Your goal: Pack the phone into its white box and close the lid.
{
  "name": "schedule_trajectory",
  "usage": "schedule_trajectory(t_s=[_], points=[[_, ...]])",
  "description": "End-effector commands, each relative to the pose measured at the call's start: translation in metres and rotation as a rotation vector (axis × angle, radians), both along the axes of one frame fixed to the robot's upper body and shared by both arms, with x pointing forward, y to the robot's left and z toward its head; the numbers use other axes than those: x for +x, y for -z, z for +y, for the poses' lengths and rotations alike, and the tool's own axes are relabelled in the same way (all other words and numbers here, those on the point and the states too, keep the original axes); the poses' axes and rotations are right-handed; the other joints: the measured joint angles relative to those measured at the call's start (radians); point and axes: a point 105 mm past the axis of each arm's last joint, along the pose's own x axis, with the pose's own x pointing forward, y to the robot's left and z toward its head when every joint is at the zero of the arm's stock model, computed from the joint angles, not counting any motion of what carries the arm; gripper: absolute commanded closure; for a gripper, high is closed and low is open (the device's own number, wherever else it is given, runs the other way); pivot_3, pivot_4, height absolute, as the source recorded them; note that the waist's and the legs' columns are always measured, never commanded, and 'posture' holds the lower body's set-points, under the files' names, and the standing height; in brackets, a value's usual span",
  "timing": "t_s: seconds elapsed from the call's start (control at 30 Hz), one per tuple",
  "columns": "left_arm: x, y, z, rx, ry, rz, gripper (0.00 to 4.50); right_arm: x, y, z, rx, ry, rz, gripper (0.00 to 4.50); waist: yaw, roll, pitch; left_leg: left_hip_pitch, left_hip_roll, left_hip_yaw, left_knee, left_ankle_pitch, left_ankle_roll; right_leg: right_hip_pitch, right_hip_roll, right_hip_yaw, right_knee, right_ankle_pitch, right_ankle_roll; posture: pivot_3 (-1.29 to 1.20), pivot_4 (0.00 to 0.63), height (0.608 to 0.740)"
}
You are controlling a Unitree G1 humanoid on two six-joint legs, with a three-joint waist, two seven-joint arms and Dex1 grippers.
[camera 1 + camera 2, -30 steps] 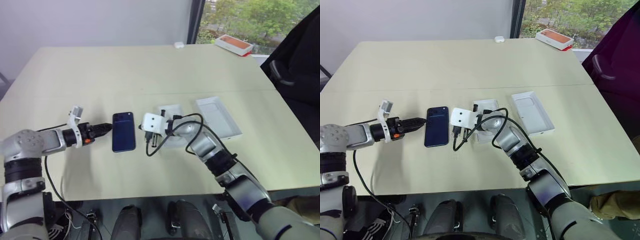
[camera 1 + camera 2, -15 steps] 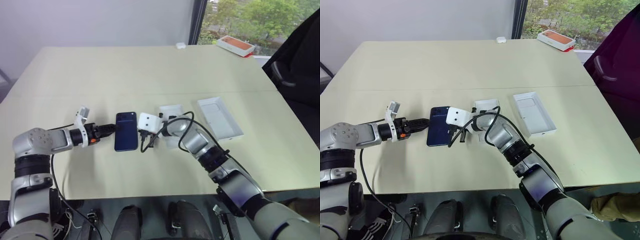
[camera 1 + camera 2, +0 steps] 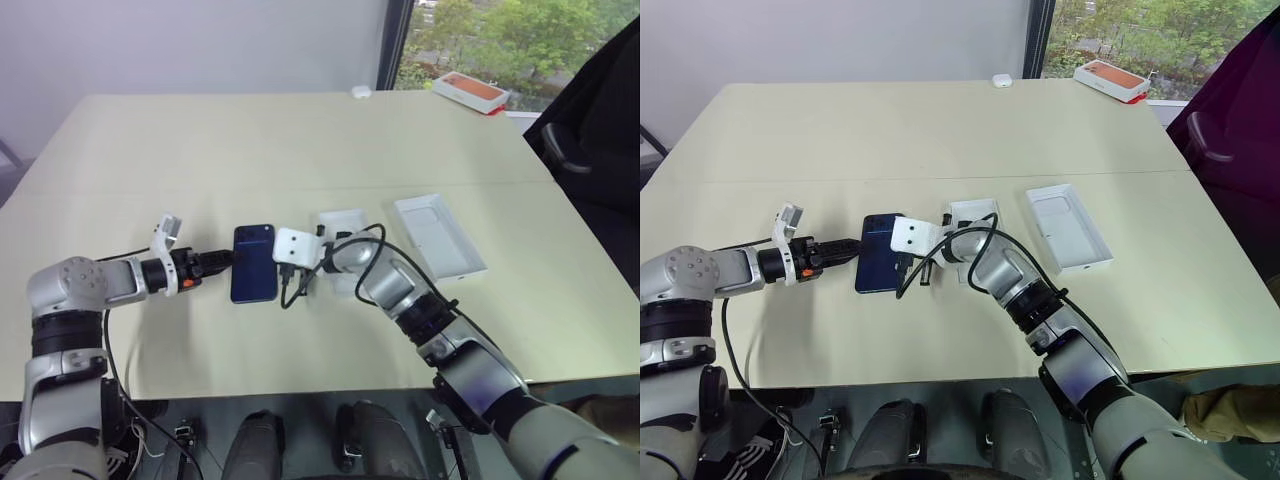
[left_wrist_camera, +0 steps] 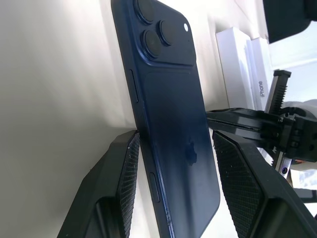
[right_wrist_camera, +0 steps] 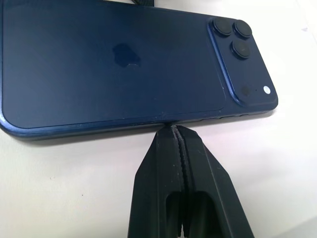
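Phone: we see the dark navy smartphone (image 3: 254, 263) lying back-up on the beige worktop (image 3: 300, 150), camera cluster toward the far end, between our two end effectors.
Left end effector: our left end effector (image 4: 173, 163) has its black fingers spread, one finger (image 4: 124, 173) at the phone's long edge and the other over its back; we cannot tell whether either pad touches the phone.
Right end effector: our right end effector (image 5: 177, 136) has its two fingers pressed together, empty, with the tips right at the phone's opposite long edge, near the middle of that side.
White box: the white box (image 3: 973, 215) sits just beyond our right wrist, partly hidden by the arm and its black cable, close to the phone.
Lid: the lid (image 3: 438, 235) lies open-face-up farther to the right, apart from the white box.
Orange-topped box: a flat orange-topped box (image 3: 470, 91) rests at the far right corner by the window.
Small white object: a small white object (image 3: 358, 91) lies at the worktop's far edge.
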Motion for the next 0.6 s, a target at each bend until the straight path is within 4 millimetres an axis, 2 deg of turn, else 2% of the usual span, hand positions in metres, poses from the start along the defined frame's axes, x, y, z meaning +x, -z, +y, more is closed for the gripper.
schedule_trajectory(t_s=[0.03, 0.27, 0.4, 0.5, 0.6], points=[[-0.009, 0.021, -0.01, 0.047, 0.027, 0.117, 2.02, -0.003, -0.003, 0.004, -0.046, -0.022, -0.017, 4.44, 0.001, 0.0, 0.0, 0.0, 0.0, -0.001, 0.0, 0.0, 0.0, 0.0, 0.0, 0.0, 0.0, 0.0, 0.0, 0.0, 0.15, 0.74], [-0.011, 0.015, -0.043, -0.064, 0.069, 0.124, 2.02, -0.008, 0.002, 0.01, -0.023, -0.024, 0.013, 4.44, 0.004, 0.001, -0.001, 0.002, -0.002, -0.003, 0.0, 0.0, 0.0, 0.003, -0.004, -0.001, 0.0, 0.001, 0.002, 0.0, 0.15, 0.74], [-0.01, 0.011, -0.052, -0.161, 0.054, 0.126, 2.02, -0.008, 0.003, 0.009, -0.017, -0.015, 0.019, 4.44, 0.002, 0.0, -0.002, 0.001, -0.003, -0.004, 0.001, 0.001, 0.003, 0.004, -0.005, -0.002, -0.001, 0.002, 0.004, 0.0, 0.15, 0.74], [-0.009, 0.0, -0.057, -0.238, 0.056, 0.105, 2.02, -0.008, 0.003, 0.008, -0.014, -0.014, 0.023, 4.44, -0.003, 0.0, -0.002, 0.001, -0.003, -0.004, 0.001, 0.002, 0.003, 0.004, -0.005, -0.002, -0.001, 0.003, 0.005, 0.0, 0.15, 0.74], [-0.012, 0.002, -0.058, -0.233, 0.064, 0.111, 2.02, -0.007, 0.002, 0.007, -0.01, -0.011, 0.016, 4.44, -0.004, 0.0, -0.002, 0.0, -0.003, -0.005, 0.0, 0.002, 0.002, 0.003, -0.004, -0.002, -0.001, 0.003, 0.005, 0.0, 0.15, 0.74]])
